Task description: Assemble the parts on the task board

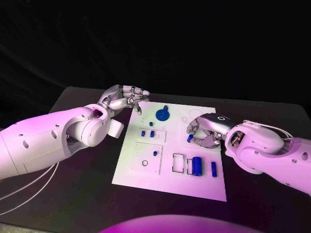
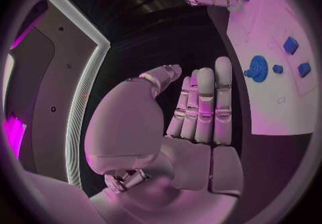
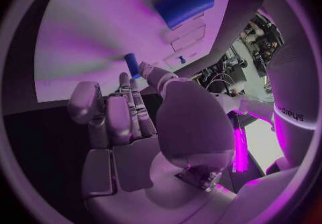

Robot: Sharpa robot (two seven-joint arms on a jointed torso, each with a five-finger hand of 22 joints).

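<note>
Resting over the board's [image 1: 171, 187] 3 o'clock edge, the right hand [image 1: 206, 132] pinches a small blue peg [image 1: 190, 138] between thumb and fingers [image 3: 125, 107]. The left hand [image 1: 124, 99] sits at the board's 11 o'clock corner, fingers straight, close together and holding nothing. A blue gear [image 1: 162, 114] lies at 12 o'clock. A cylinder [image 1: 197, 165] and a thin pin [image 1: 214, 168] lie at 4 o'clock, long axes running 12 to 6. The right wrist view shows partial lettering on the robot's body, seemingly "sharpa".
</note>
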